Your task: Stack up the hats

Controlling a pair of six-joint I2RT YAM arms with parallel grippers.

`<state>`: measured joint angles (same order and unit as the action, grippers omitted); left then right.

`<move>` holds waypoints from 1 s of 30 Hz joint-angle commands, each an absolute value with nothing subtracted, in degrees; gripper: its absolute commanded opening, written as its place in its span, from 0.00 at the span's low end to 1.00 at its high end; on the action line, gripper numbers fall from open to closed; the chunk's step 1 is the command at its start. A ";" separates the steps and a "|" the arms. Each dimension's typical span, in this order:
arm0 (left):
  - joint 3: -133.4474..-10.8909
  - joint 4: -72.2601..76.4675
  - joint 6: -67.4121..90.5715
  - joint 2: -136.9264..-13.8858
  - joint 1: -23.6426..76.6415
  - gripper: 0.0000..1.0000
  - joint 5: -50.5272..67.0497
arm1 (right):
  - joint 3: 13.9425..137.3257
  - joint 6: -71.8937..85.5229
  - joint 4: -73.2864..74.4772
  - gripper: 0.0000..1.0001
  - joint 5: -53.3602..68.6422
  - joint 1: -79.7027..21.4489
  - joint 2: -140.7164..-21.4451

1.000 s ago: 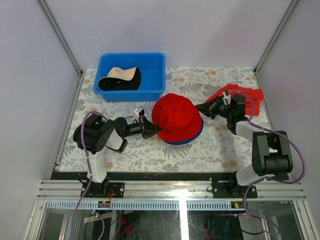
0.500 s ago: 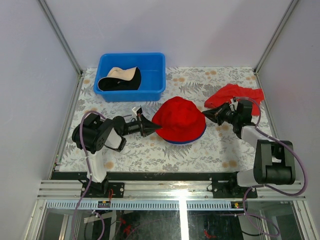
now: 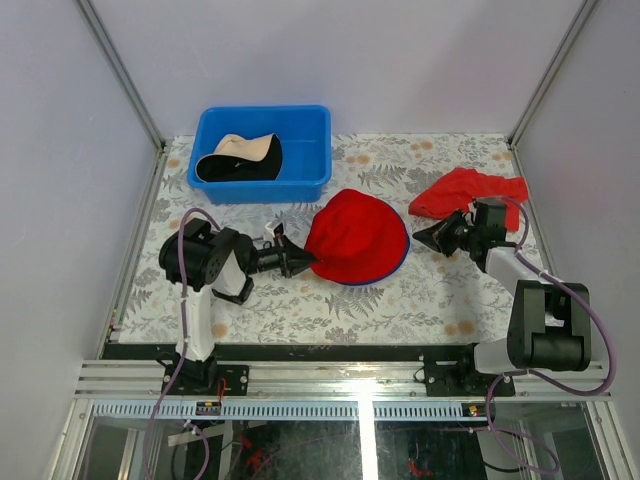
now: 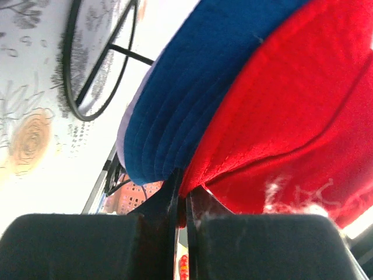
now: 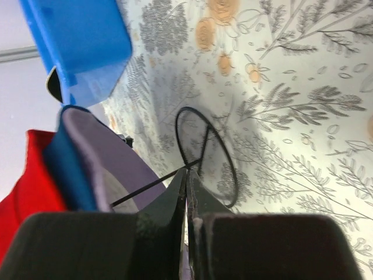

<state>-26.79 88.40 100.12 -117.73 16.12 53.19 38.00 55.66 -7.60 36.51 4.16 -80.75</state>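
The red hat (image 3: 355,240) sits on top of the navy hat (image 3: 401,262), whose blue rim shows at the right and near edges. My left gripper (image 3: 300,262) is shut on the red hat's left brim. In the left wrist view my left gripper (image 4: 185,185) pinches the red brim (image 4: 280,116), with the navy brim (image 4: 180,99) and a lavender sliver (image 4: 123,131) behind. My right gripper (image 3: 420,237) is shut and empty just right of the stack. The right wrist view shows my right gripper (image 5: 186,175) and the lavender hat's underside (image 5: 108,169). The beige hat (image 3: 240,157) lies in the blue bin (image 3: 310,125).
A flat red cloth (image 3: 470,190) lies at the right, behind my right arm. The black wire stand (image 5: 207,157) stands under the stacked hats, its ring base on the floral tabletop (image 3: 380,310). The blue bin is at the back left.
My right gripper has drawn back to the right, away from the red hat. The red hat has settled lower and flatter on the stack, its left brim still held by my left gripper.
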 commanded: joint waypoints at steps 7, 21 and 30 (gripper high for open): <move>-26.29 91.82 97.37 -118.13 17.66 0.00 53.08 | 39.62 51.36 -2.95 0.00 32.61 4.39 -79.75; -29.28 91.67 100.91 -113.52 17.75 0.14 53.62 | 46.64 47.32 4.59 0.19 30.04 4.40 -71.26; -28.03 91.82 100.36 -112.16 17.66 0.34 53.31 | 50.84 50.36 2.29 0.29 35.13 1.16 -69.62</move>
<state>-28.75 88.01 100.84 -114.04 17.58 53.21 47.18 49.28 3.36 32.45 3.70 -70.91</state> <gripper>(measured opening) 0.318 0.275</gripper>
